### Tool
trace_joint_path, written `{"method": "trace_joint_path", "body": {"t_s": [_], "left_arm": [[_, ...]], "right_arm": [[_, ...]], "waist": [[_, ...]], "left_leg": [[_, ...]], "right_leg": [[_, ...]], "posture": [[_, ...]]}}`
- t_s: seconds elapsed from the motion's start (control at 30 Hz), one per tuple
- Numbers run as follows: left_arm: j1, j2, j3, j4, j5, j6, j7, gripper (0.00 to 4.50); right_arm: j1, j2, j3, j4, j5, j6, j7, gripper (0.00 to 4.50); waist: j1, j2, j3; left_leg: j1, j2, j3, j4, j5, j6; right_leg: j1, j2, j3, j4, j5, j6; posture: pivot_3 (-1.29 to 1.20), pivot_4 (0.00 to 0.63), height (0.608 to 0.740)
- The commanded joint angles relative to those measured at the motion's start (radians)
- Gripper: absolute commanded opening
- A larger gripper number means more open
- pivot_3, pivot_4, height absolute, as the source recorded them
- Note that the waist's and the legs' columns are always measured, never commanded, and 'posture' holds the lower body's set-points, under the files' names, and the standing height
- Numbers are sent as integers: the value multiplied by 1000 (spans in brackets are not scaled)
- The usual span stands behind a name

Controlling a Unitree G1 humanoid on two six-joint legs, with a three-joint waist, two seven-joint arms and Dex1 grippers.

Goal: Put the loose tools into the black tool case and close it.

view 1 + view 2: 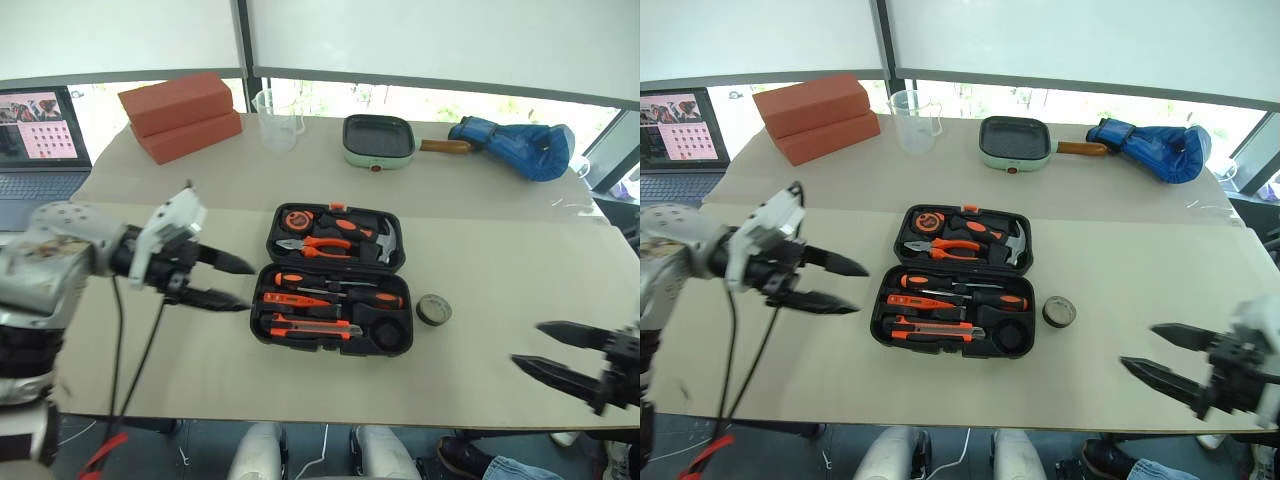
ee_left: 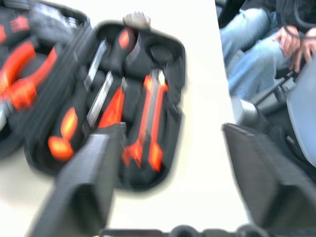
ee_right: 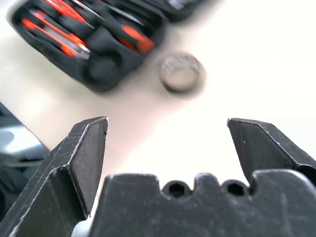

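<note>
Black tool case (image 1: pixel 335 280) lies open flat mid-table (image 1: pixel 480 240), hinge running across its middle. Far half holds orange-handled pliers (image 1: pixel 318 243), a round tape measure (image 1: pixel 297 217) in the far-left corner, and a small hammer (image 1: pixel 385 240) at the right end. Near half holds two screwdrivers (image 1: pixel 335 292) with orange-black handles lying lengthwise, a slim orange tool (image 1: pixel 283 299) under them, and the orange-and-black utility knife (image 1: pixel 310 326) along the near edge. Round recess at the near-right corner of the case (image 1: pixel 392 332) looks dark; cannot tell what, if anything, sits in it.

Small dark tape roll (image 1: pixel 433 309) sits on the table just right of the case, outside it, lying flat, not touching the shell.

Left gripper (image 1: pixel 232 282) hangs left of the case, off the table surface, fingers spread, nothing between them, tips pointing at the case's left end. Left wrist view shows both fingers apart with the case's near half beyond them. Right gripper (image 1: pixel 548 348) is at the table's near-right corner, well apart from case and roll, fingers wide apart and holding nothing; the right wrist view looks between them at the tape roll (image 3: pixel 180 72) and the case corner.

Far side of table: green-rimmed square pan (image 1: pixel 378 138) with wooden handle, inside bare and dark; clear measuring jug (image 1: pixel 278 119); two stacked red bricks (image 1: pixel 180 114); blue boxing glove (image 1: pixel 520 145). Laptop (image 1: pixel 38 145) at far left.
</note>
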Motion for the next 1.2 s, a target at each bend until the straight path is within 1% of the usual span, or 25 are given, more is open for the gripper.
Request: {"method": "trace_joint_path", "body": {"t_s": [0.03, 0.07, 0.17, 0.27, 0.37, 0.47, 0.5, 0.57, 0.73, 0.8, 0.83, 0.87, 1.03, 1.1, 1.17, 1.2], "left_arm": [[36, 10, 31, -31, -12, -63, 17, 4480], [42, 0, 36, -45, -19, -70, 33, 4480], [39, -52, 65, -87, -41, -106, 104, 4480], [50, -86, 83, -116, -21, -179, 158, 4480], [55, -81, 79, -137, -44, -163, 181, 4480], [51, -114, 78, -156, -55, -169, 234, 4480], [66, -137, 68, -154, -20, -233, 256, 4480], [92, -163, 56, -161, 11, -284, 290, 4480], [88, -172, 80, -201, -58, -225, 328, 4480], [75, -171, 78, -205, -76, -200, 345, 4500], [67, -172, 78, -207, -88, -185, 356, 4500], [60, -174, 79, -210, -99, -170, 366, 4500], [28, -164, 80, -230, -160, -98, 395, 4500], [28, -161, 74, -238, -175, -84, 396, 4500], [32, -158, 63, -250, -183, -80, 392, 4500], [36, -155, 56, -255, -182, -84, 385, 4500]], "right_arm": [[-1, -45, -41, 40, -41, -62, 106, 4500], [-25, -58, -17, 46, -49, -70, 109, 4500], [-135, -97, 109, 57, -88, -109, 94, 4500], [-286, -123, 304, 82, -175, -178, 69, 4500], [-435, -133, 497, 118, -264, -226, 61, 4500], [-582, -111, 683, 159, -353, -257, 63, 4500], [-648, -82, 758, 179, -390, -254, 47, 4500], [-746, -36, 870, 220, -459, -259, 26, 4500], [-848, -10, 963, 305, -538, -260, 21, 4500], [-875, -1, 990, 330, -554, -241, 21, 3969], [-884, 3, 1000, 340, -560, -230, 21, 3816], [-888, 6, 1008, 348, -567, -227, 22, 3518], [-881, 20, 1015, 368, -574, -243, 27, 1782], [-873, 21, 1011, 364, -573, -246, 28, 1086], [-859, 16, 1001, 356, -569, -250, 30, 490], [-850, 12, 989, 350, -563, -250, 30, 82]], "waist": [[0, 0, 0], [0, 0, 0], [-1, 0, 0], [-6, 0, 0], [-9, 1, 1], [-9, 1, 1], [-8, 1, 1], [-9, 1, 1], [2, 1, 1], [2, 1, 1], [2, 1, 1], [2, 1, 1], [0, 1, 1], [0, 1, 1], [0, 1, 1], [0, 1, 1]], "left_leg": [[1, 0, 0, 0, 0, 0], [2, 0, 0, 0, 0, 0], [2, 1, 0, 0, 0, 0], [2, 1, 0, 0, 0, 0], [1, 0, 0, -1, 0, 0], [-1, 0, 1, -2, 0, 0], [-3, 0, 2, -2, 0, 0], [-2, 0, 2, -1, 0, 0], [-6, -1, 3, -1, 0, -1], [-6, -1, 3, -1, 0, 0], [-6, -1, 3, -1, 0, 0], [-6, -1, 3, -1, 0, 0], [-6, -1, 3, -1, 0, 0], [-5, -1, 3, -1, 0, 0], [-5, -1, 3, -1, 0, 0], [-5, -1, 3, -1, 0, 0]], "right_leg": [[1, 0, 0, 0, 0, 0], [2, 0, 0, -1, 0, 0], [4, 0, 0, -2, 0, 0], [4, 0, 0, -2, 0, 0], [2, 1, 1, -2, 0, 0], [-2, 0, 1, -1, 0, 0], [-4, 0, 2, 0, 0, 0], [-4, 0, 2, 0, 0, 0], [-8, 0, 2, 1, 0, 0], [-8, -1, 2, 1, 0, 0], [-8, -1, 2, 1, 0, 0], [-7, 0, 2, 1, 0, 0], [-7, 0, 2, 1, 0, 0], [-7, 0, 2, 1, 0, 0], [-7, 0, 2, 1, 0, 0], [-7, 0, 2, 1, 0, 0]], "posture": [[0, 150, 740], [0, 150, 740], [0, 150, 740], [0, 150, 740], [0, 150, 740], [0, 150, 740], [0, 150, 740], [0, 150, 740], [0, 150, 740], [0, 150, 740], [0, 150, 740], [0, 150, 740], [0, 150, 740], [0, 150, 740], [0, 150, 740], [0, 150, 740]]}}
